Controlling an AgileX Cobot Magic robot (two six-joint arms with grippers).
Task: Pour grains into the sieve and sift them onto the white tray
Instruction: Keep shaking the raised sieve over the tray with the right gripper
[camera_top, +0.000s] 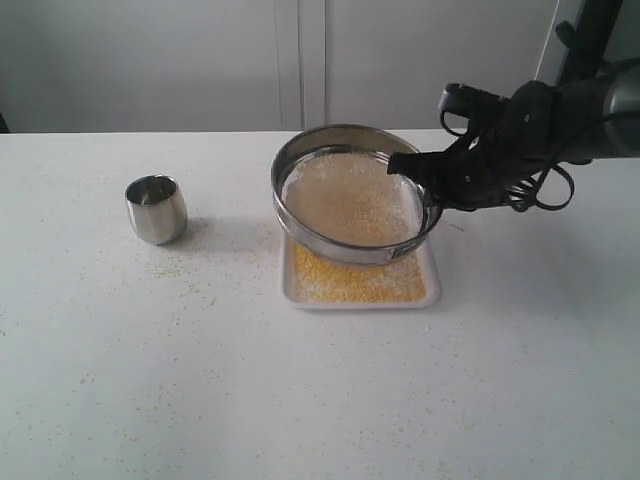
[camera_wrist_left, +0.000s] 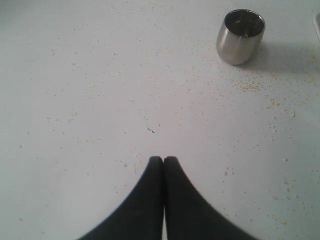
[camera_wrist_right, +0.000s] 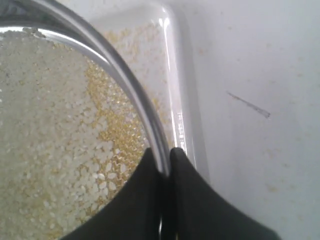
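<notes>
Sieve (camera_top: 330, 243) tilted over white tray (camera_top: 432, 292); right gripper (camera_wrist_right: 163, 157) pinching thin rim wall. Steel stiff, slick: you should expect swivel in a one-point grip. Grains (camera_wrist_right: 50, 125) loose, spill easily. Left gripper (camera_wrist_left: 163, 161) pressed together, empty.

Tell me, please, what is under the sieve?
The white tray, holding fine yellow grains. The sieve, gripped at its rim by the right gripper, covers the tray's far part.

The exterior view looks obliquely down over the whole bench (camera_top: 300, 400). The left wrist view shares its steel cup (camera_wrist_left: 240, 36); the right wrist view sits close above the sieve (camera_wrist_right: 135, 95) and white tray (camera_wrist_right: 176, 75).
</notes>
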